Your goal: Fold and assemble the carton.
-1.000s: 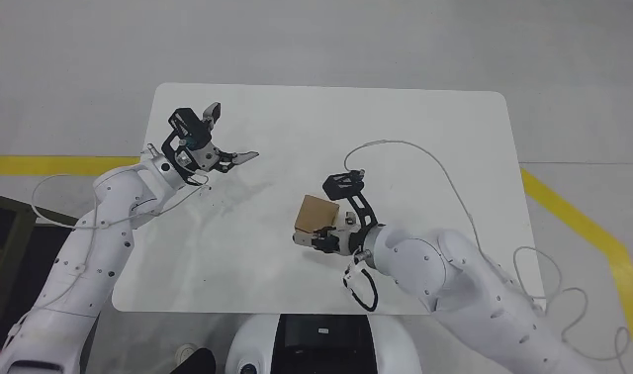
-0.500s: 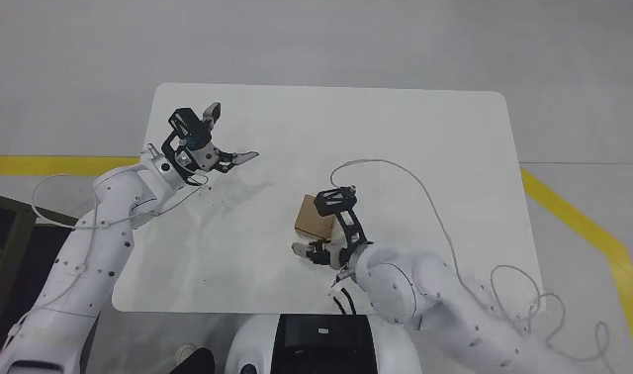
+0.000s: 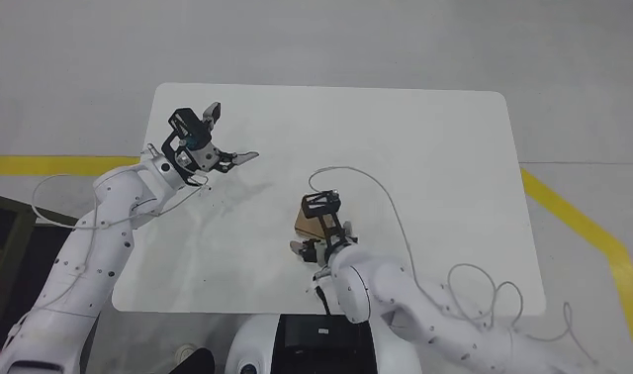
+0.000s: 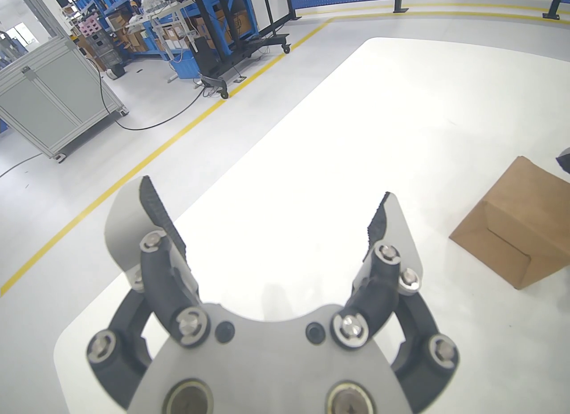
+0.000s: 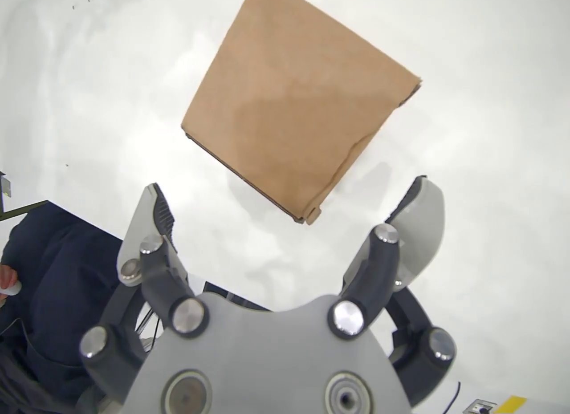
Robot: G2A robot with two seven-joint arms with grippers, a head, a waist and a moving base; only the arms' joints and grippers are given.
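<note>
The right tool [image 5: 287, 193] has come lower near the carton [image 5: 298, 108], jaws apart and empty. The left tool [image 4: 265, 204] stays spread and idle, well off to the side. This fold is probably finished, or a regrasp is due. The carton sits free on the surface [image 3: 415, 137] near its middle. It is plain brown and closed, with one seam slightly proud.

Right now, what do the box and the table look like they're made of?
The box: brown cardboard, matte, going by the layered cut edges and creased fold. The table: smooth white top with a faint sheen, probably laminate or plastic; can't tell for sure.
</note>
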